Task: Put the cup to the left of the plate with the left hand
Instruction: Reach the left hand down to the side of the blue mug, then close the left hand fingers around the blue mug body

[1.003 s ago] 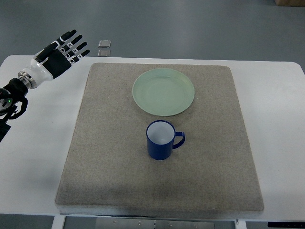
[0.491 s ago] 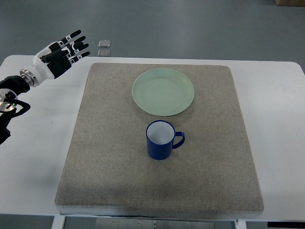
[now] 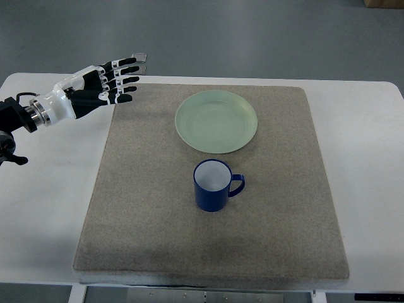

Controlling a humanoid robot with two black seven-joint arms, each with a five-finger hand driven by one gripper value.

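Note:
A blue cup [image 3: 213, 185] with a white inside stands upright on the grey mat [image 3: 145, 214], its handle pointing right. A pale green plate [image 3: 216, 121] lies just behind it, toward the mat's far edge. My left hand [image 3: 107, 86] hovers over the mat's far left corner, fingers spread and pointing right, holding nothing. It is well to the left of the plate and far from the cup. The right hand is out of view.
The mat covers most of a white table [image 3: 369, 164]. Two small grey squares [image 3: 137, 62] lie on the floor beyond the table's far edge, partly behind my fingertips.
My left hand has swung right and slightly nearer, from over the bare table at far left to the mat's far left corner. Cup and plate have not moved.

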